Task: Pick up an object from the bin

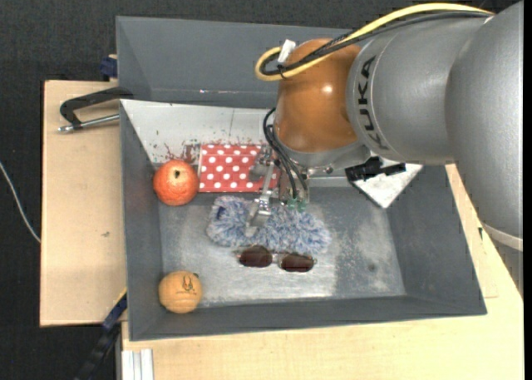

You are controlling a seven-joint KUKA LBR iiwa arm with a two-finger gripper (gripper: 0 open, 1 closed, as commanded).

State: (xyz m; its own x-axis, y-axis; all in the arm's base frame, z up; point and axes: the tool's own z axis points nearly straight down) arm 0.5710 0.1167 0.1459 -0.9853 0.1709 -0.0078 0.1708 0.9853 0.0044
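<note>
Arm: I reach in from the right, wrist down over mid-bin (374,258).
Jaws: gripper (278,202) released, tips apart on the blue-grey fluffy cloth (224,224).
Edges: polka-dot pouch (229,166) behind, sunglasses (276,259) in front; bare floor right.
Count: one apple (175,183), one tan ball (180,291), one white paper (386,189).

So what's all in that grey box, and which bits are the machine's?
apple: one, red, left side
dotted packet: one, red with white dots, behind centre, beside apple
fuzzy cloth: one, blue-white, centre, under pincer
sunglasses: one pair, dark, just in front of fuzzy cloth
ball: one, tan, front left corner
card: one, white, right side
bin: one, grey, holds all these
arm: one, silver with orange cover, from right
pincer: one, metal, low over fuzzy cloth
</note>
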